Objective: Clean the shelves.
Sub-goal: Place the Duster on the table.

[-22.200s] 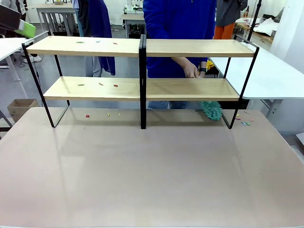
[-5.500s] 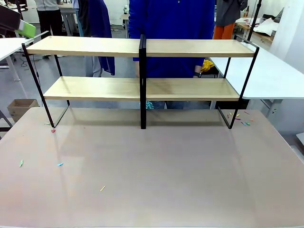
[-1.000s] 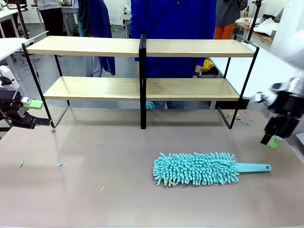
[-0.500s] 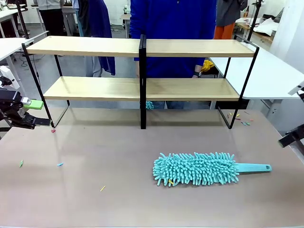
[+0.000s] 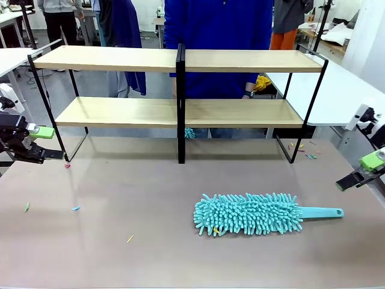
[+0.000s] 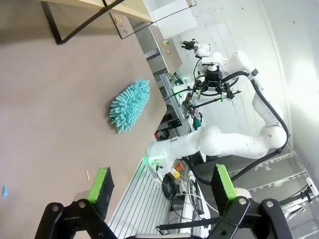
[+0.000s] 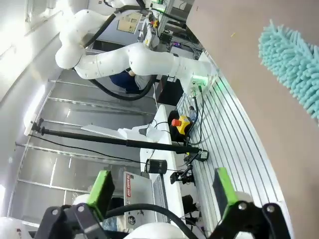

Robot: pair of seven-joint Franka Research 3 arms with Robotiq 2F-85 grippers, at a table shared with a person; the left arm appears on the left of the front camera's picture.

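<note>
Pale wood boards in a thin black frame make up the shelves (image 5: 180,87), which stand along the far edge of the desk (image 5: 150,253), spanning nearly its whole width, with a black post at the middle. Both tiers look bare and clean. Behind them stands a person in a blue top (image 5: 219,36).

Most of the desk's near half lies open. A teal fluffy duster (image 5: 248,214) lies flat right of centre, its handle (image 5: 322,212) pointing toward the right edge. A few small coloured scraps (image 5: 75,208) dot the left side, another (image 5: 130,239) sits toward the near edge, and more (image 5: 304,150) lie by the far right corner beside the shelves' right leg.

At the left edge, the left tool (image 5: 42,143) hangs well above the desk near the shelves' left leg; its wrist view shows the green pads (image 6: 101,184) spread wide with nothing between them. At the right edge, the right tool (image 5: 361,171) hovers beyond the duster's handle, apart from it, its pads (image 7: 102,191) likewise spread and empty.

No writing is legible from here.
</note>
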